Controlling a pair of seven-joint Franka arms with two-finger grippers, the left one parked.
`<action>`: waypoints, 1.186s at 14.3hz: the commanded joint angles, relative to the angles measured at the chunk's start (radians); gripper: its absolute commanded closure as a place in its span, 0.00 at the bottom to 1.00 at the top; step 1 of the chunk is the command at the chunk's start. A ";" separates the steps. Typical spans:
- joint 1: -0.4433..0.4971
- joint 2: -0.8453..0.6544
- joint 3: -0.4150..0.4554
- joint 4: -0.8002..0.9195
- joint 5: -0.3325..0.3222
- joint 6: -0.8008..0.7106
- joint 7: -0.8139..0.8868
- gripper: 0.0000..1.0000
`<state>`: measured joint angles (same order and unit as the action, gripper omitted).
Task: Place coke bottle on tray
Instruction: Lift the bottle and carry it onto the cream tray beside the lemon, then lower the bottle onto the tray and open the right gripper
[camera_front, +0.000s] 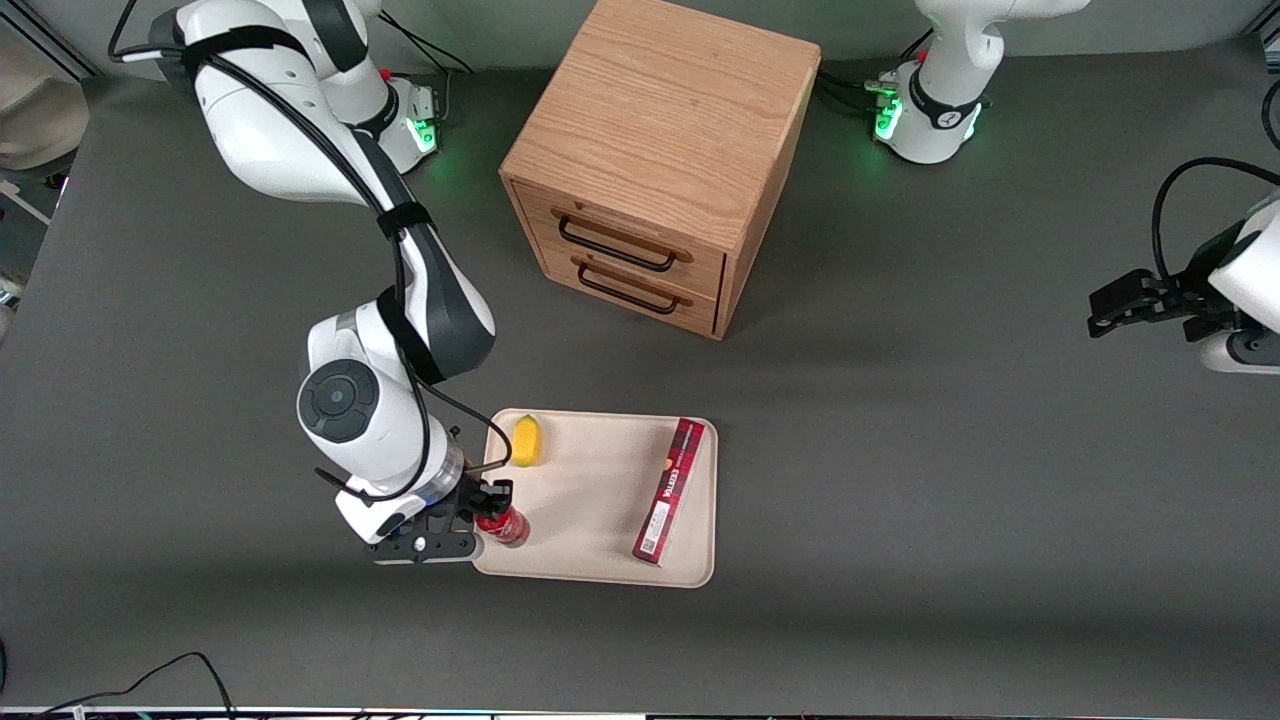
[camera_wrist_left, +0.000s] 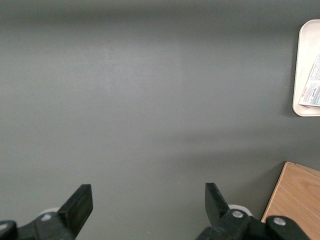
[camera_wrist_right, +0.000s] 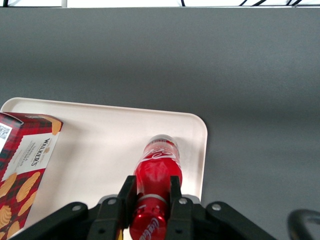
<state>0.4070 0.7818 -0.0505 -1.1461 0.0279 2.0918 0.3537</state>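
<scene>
The claw (camera_wrist_right: 151, 196) was closed on the coke bottle (camera_wrist_right: 157, 172), its two fingers (camera_wrist_right: 126, 192) pressed against the bottle's sides, and hung over the tray (camera_front: 600, 560) at the corner toward the working arm's end of the table (camera_front: 900, 450). The bottle looked nearly upright, its lower end above the tray's floor close to the rim; whether it touched could not be told. Released there, it would likely stay standing on the tray. White Coca-Cola script ran along the bottle. A red tartan Walkers shortbread box (camera_front: 670, 490) and a lemon (camera_front: 527, 440) also lay on the tray.
</scene>
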 joint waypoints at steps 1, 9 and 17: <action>0.010 0.039 -0.022 0.046 0.020 0.005 0.019 1.00; 0.010 0.047 -0.038 0.043 0.072 0.017 0.004 0.00; -0.092 -0.341 -0.089 -0.064 -0.012 -0.274 -0.173 0.00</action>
<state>0.3481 0.6166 -0.1471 -1.0786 0.0298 1.8829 0.2783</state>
